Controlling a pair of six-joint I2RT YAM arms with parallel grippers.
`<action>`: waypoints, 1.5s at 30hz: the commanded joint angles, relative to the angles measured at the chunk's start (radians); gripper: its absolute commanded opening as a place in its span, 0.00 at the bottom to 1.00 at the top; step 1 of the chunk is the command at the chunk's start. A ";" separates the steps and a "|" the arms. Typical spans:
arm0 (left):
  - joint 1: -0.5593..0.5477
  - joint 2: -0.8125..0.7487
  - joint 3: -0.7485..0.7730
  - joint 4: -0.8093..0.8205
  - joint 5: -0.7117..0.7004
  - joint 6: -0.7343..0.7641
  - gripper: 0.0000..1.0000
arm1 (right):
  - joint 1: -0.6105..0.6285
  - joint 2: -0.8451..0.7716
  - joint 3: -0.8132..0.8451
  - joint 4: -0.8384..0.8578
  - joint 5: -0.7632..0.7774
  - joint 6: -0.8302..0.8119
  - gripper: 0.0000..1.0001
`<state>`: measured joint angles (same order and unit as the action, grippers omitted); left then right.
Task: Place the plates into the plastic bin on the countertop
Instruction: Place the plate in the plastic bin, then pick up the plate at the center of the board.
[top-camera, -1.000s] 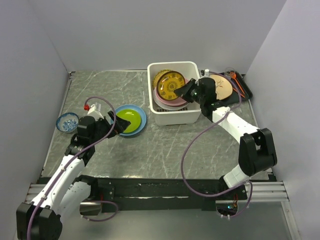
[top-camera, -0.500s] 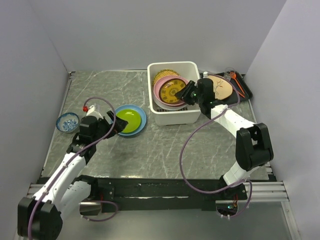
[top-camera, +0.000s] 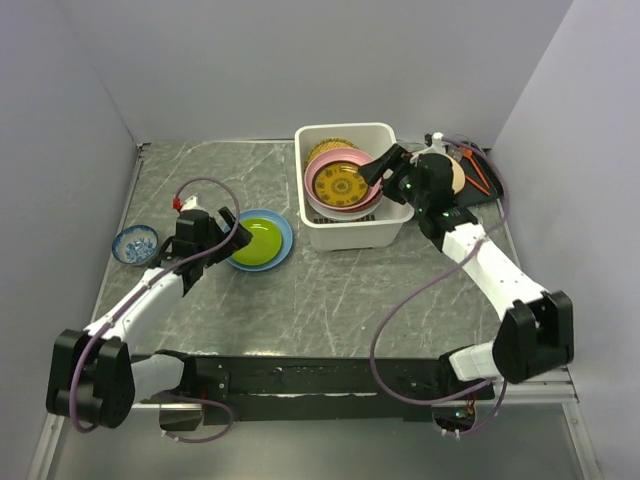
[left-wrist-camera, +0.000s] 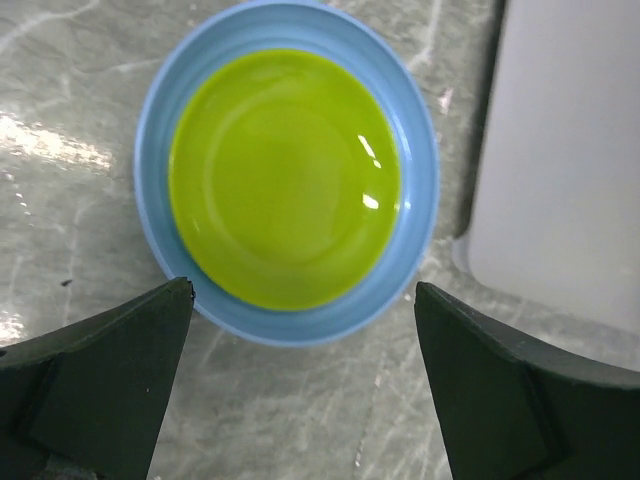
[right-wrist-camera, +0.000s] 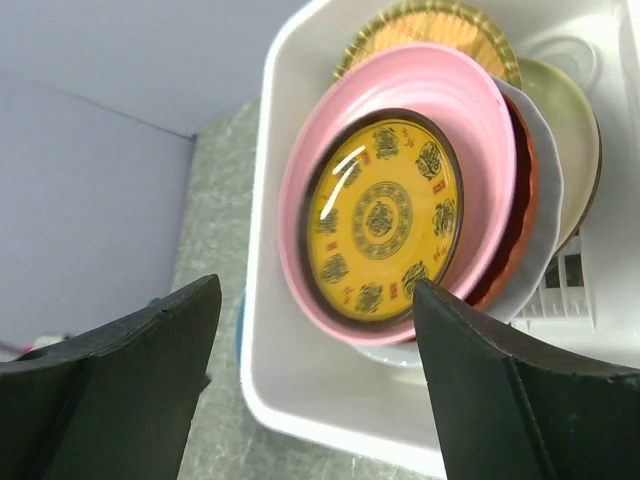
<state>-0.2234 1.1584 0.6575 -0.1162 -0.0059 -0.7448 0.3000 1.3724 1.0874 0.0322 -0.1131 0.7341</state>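
Note:
The white plastic bin (top-camera: 350, 232) stands at the back of the countertop (top-camera: 330, 290) with several plates stacked in it. On top lies a yellow patterned plate (right-wrist-camera: 385, 215) inside a pink plate (right-wrist-camera: 470, 100), over red, white and lattice ones. My right gripper (right-wrist-camera: 317, 285) hovers open over the bin's right wall, just above this stack (top-camera: 342, 186), holding nothing. A green plate (left-wrist-camera: 285, 180) rests on a blue plate (left-wrist-camera: 150, 150) left of the bin. My left gripper (left-wrist-camera: 303, 288) is open, poised above the blue plate's left rim.
A small blue patterned bowl (top-camera: 135, 244) sits at the far left. A black tray (top-camera: 488, 178) at the back right carries a cream plate (top-camera: 455, 178) and orange utensils, partly hidden by my right arm. The bin's wall (left-wrist-camera: 570, 170) stands close to the blue plate.
My right gripper opened and let go of the yellow patterned plate, which now lies flat in the pink plate, then drew back. My left gripper moved in toward the green and blue plates.

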 joint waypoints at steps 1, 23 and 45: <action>0.002 0.072 0.070 0.013 -0.078 0.045 0.97 | -0.007 -0.099 -0.053 0.026 0.009 -0.015 0.84; 0.002 0.412 0.244 -0.002 -0.123 0.133 0.94 | -0.002 -0.222 -0.224 0.074 -0.111 -0.007 0.85; 0.002 0.451 0.156 0.092 0.034 0.076 0.01 | -0.002 -0.233 -0.238 0.094 -0.161 0.004 0.85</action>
<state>-0.2211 1.6253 0.8169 -0.0223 0.0315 -0.6743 0.3004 1.1389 0.8467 0.0681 -0.2562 0.7357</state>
